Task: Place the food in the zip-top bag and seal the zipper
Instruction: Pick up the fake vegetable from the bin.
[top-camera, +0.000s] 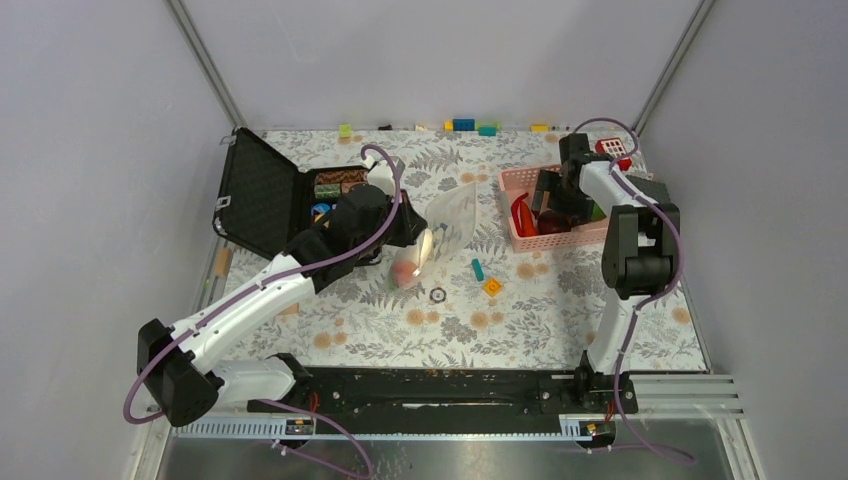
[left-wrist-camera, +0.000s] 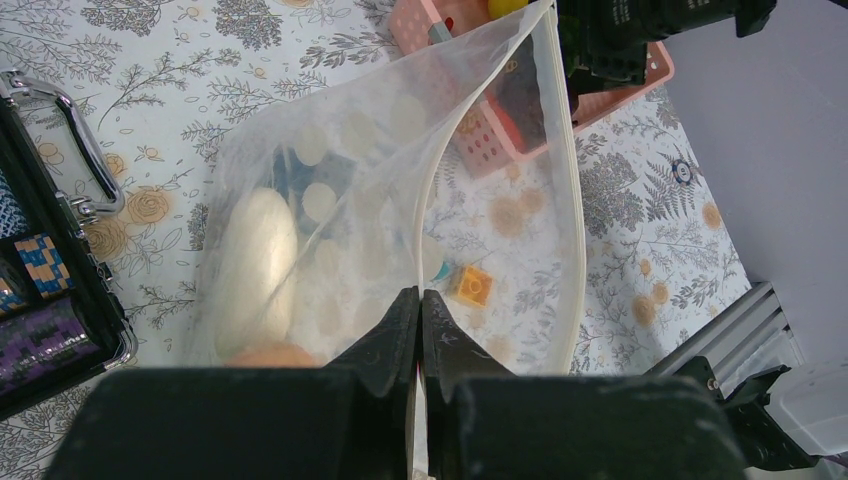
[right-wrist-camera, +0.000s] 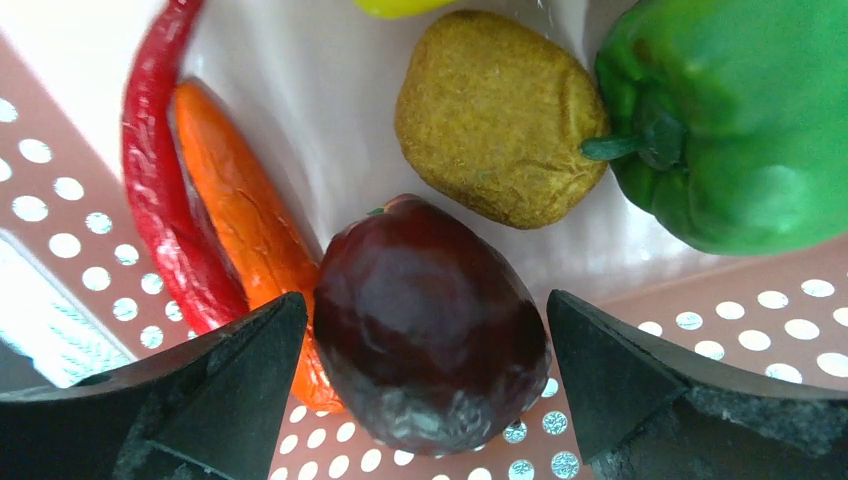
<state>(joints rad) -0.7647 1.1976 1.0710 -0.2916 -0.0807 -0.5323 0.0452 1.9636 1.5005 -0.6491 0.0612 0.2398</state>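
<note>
My left gripper (left-wrist-camera: 420, 292) is shut on the mouth edge of the clear zip-top bag (left-wrist-camera: 350, 200) and holds it up and open; its whitish zipper (left-wrist-camera: 568, 190) curves along the far lip. A white radish (left-wrist-camera: 255, 255) and a peach (left-wrist-camera: 272, 355) lie inside the bag, which also shows in the top view (top-camera: 445, 225). My right gripper (right-wrist-camera: 425, 310) is open inside the pink basket (top-camera: 520, 215), its jaws either side of a dark red piece (right-wrist-camera: 430, 325). Beside it lie an orange carrot (right-wrist-camera: 240, 215), a red chilli (right-wrist-camera: 160, 180), a brown piece (right-wrist-camera: 495, 115) and a green pepper (right-wrist-camera: 740, 120).
An open black case (top-camera: 275, 195) with stacks of poker chips stands at the left. An orange brick (top-camera: 492, 287), a teal brick (top-camera: 477, 268) and a small ring (top-camera: 438, 294) lie on the floral cloth. Several bricks line the back edge (top-camera: 465, 125).
</note>
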